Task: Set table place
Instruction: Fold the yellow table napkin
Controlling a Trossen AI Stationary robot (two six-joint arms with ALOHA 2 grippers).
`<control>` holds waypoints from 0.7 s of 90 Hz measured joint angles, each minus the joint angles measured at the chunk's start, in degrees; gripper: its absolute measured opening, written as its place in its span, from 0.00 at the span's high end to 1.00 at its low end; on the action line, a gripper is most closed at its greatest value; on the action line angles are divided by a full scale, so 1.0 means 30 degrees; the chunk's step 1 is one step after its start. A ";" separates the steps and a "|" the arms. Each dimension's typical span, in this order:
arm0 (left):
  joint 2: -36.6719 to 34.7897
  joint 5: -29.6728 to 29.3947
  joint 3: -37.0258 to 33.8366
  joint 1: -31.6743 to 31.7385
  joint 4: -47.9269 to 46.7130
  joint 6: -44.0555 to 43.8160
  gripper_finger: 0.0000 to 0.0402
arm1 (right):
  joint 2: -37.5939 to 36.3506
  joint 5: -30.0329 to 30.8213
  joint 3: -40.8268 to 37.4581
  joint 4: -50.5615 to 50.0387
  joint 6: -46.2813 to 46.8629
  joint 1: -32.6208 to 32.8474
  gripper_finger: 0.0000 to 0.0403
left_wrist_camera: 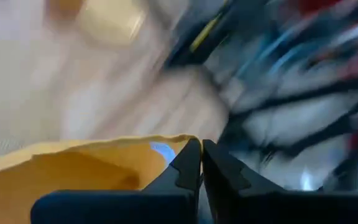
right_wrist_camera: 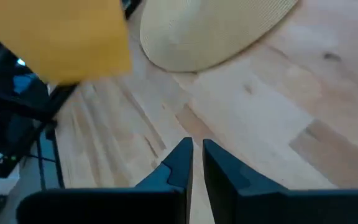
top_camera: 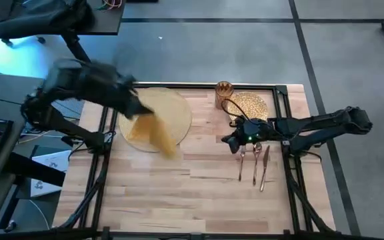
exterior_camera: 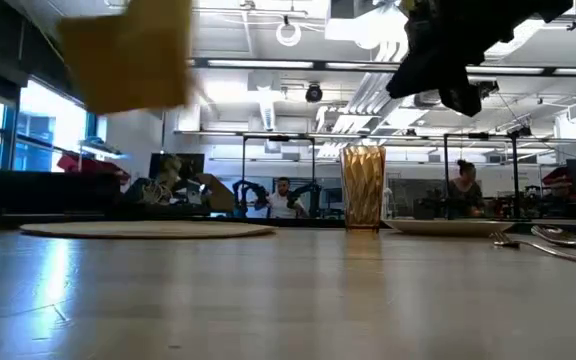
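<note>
Listing what lies before me, largest item first.

Table (top_camera: 192,193): light butcher-block planks, black frame along the edges. Everything below rests on it or hangs above it.

Placemat (top_camera: 172,107): round, tan, woven, lying flat toward the far left part of the table. In the low view it shows as a thin disc (exterior_camera: 148,229) on the wood; my right wrist view sees its edge (right_wrist_camera: 216,31).

Napkin (top_camera: 153,132): mustard-yellow cloth, hanging in the air over the near edge of the placemat, blurred. My left gripper (top_camera: 135,100) is pinched on its upper end; the left wrist view shows my two fingers pressed together with the yellow cloth (left_wrist_camera: 73,174) beside them. In the low view the cloth (exterior_camera: 128,50) hangs well above the tabletop.

Plate (top_camera: 251,105): shiny gold, patterned, smaller than the placemat, at the far right part of the table, well apart from the placemat.

Glass (top_camera: 224,93): amber, faceted, upright, just left of the plate; it stands between placemat and plate in the low view (exterior_camera: 364,187).

Cutlery: fork (top_camera: 242,163), spoon (top_camera: 256,160) and knife (top_camera: 265,167), side by side on the wood, nearer than the plate.

My right gripper (top_camera: 232,141): held above the table just left of the cutlery tops, nothing in it, fingers nearly together with a narrow gap (right_wrist_camera: 194,162).
</note>
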 joint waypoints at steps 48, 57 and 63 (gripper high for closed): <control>0.1081 -0.3727 -0.2324 -0.1681 0.5176 0.1087 1.00 | 0.0000 -0.0593 0.0000 0.0033 -0.0496 -0.0320 0.95; 0.0997 -0.4256 -0.2372 -0.1681 0.9356 0.2075 1.00 | 0.0000 -0.0585 0.0540 -0.0055 -0.1339 -0.0203 0.95; 0.0826 -0.4570 -0.2336 -0.1681 1.2493 0.2857 1.00 | -0.0015 -0.0376 0.1398 0.0031 -0.2606 -0.0032 0.95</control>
